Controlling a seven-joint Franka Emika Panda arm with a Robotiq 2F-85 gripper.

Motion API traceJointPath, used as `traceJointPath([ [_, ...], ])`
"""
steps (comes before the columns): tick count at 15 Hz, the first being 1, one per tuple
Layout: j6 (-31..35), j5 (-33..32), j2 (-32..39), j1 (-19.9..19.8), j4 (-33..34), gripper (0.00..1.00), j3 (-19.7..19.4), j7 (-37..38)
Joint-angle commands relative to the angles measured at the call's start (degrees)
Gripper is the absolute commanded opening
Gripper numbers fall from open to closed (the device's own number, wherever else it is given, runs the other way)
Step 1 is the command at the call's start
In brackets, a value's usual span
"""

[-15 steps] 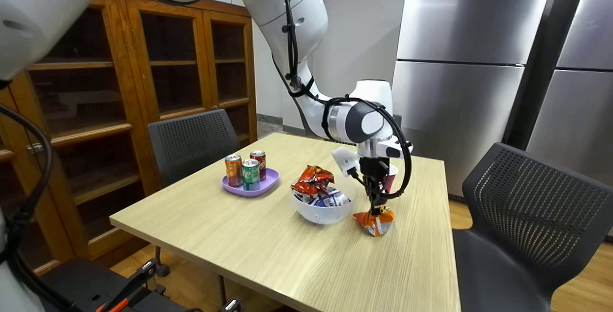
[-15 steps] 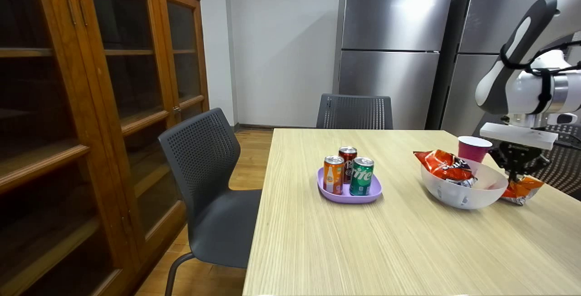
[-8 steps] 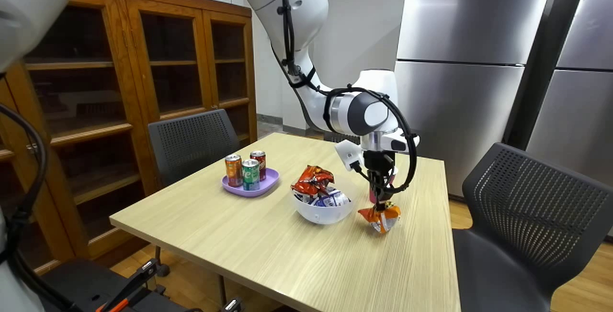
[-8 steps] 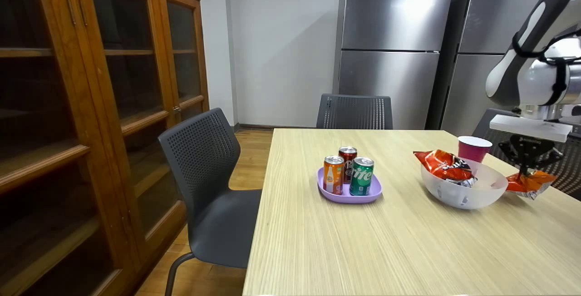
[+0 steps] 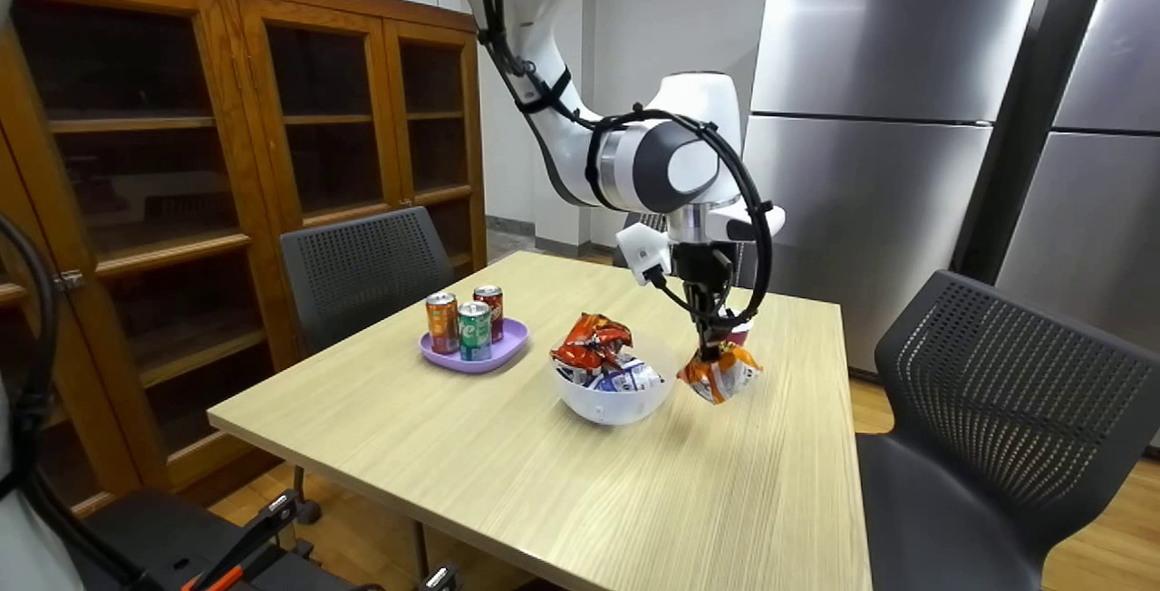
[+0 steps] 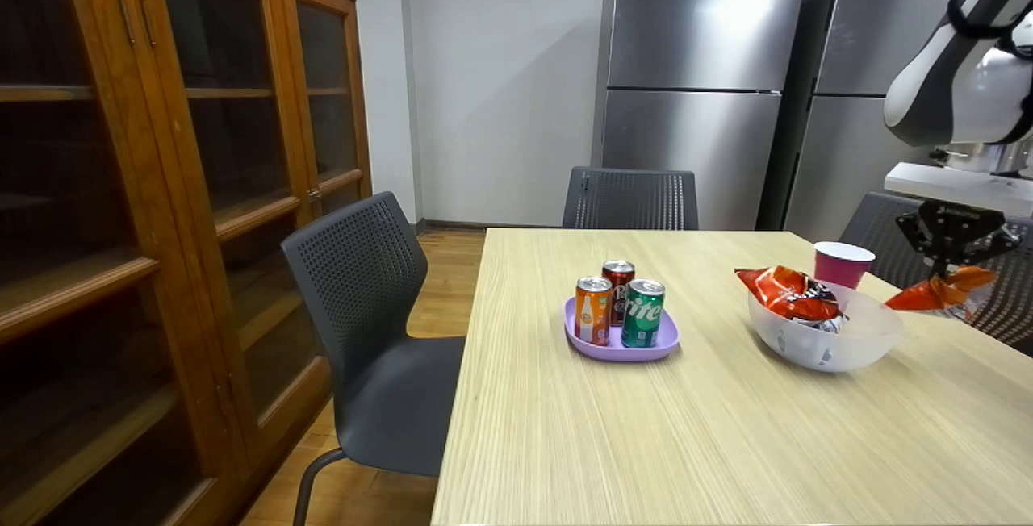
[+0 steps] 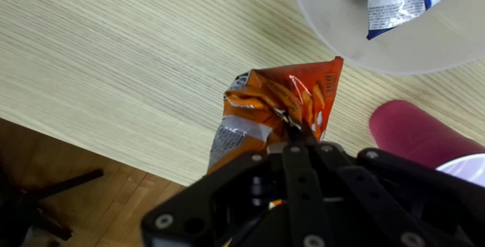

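Observation:
My gripper is shut on an orange snack bag, pinching its crumpled middle. The bag hangs just above the wooden table, beside a translucent white bowl. In the wrist view the black fingers hide part of the orange bag, whose red corner points toward the bowl's rim. Inside the bowl lie a red bag and a blue-and-white bag. A magenta cup with a white rim stands close by; it is partly hidden behind the gripper in an exterior view and plain to see as a cup elsewhere.
A purple tray carries an orange can, a green can and a dark red can. Dark chairs stand around the table, including a chair and a chair. Behind are a wooden cabinet and steel refrigerators.
The gripper has risen with the orange bag, lifting it off the table. It has stayed beside the bowl. The bowl, cup and tray have stayed put.

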Motion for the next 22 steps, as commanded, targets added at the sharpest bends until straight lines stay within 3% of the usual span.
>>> traceJointPath([
  [1, 2.3, -3.0, -6.6, 2.9, -6.4, 0.0, -0.7, 2.7],
  [13, 3.8, -9.5, -13.3, 6.3, -12.1, 0.0, 1.6, 7.2],
  [22, 2.7, -9.1, -10.6, 6.1, -11.8, 0.0, 5.4, 5.8],
])
